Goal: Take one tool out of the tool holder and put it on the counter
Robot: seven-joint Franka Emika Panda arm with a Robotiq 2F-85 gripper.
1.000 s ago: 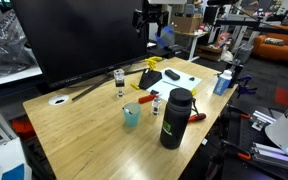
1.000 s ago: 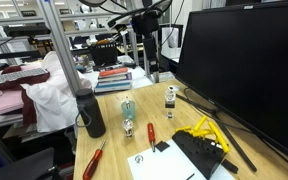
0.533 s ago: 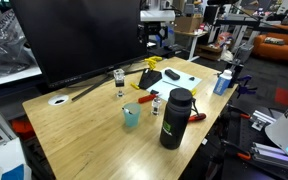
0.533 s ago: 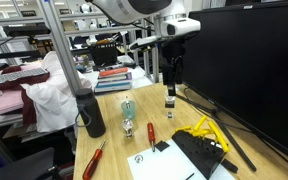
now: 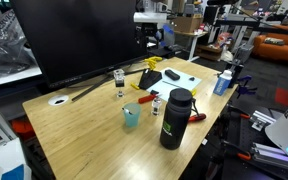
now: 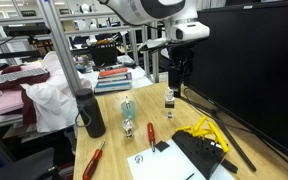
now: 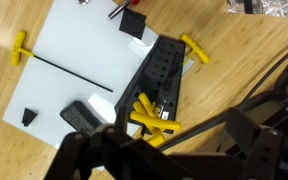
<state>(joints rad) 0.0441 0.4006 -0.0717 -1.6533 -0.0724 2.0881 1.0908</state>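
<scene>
Diagonally, tool holder (image 7: 162, 78), top-right to bottom-left

Bright, even overhead room light fills both exterior views, so the pale wood table (image 5: 84, 135) shows only short, soft shadows beside the black bottle (image 5: 175, 118) and the blue cup (image 5: 131, 116). The big monitor screen (image 5: 79, 40) stays flat black with hardly any glare. In the wrist view the white sheet (image 7: 79, 70) is the brightest patch, close to washed out, while the tool (image 7: 164, 150) at the near edge is dark, blurred and out of focus; all pictures are coarse and soft in small detail.
</scene>
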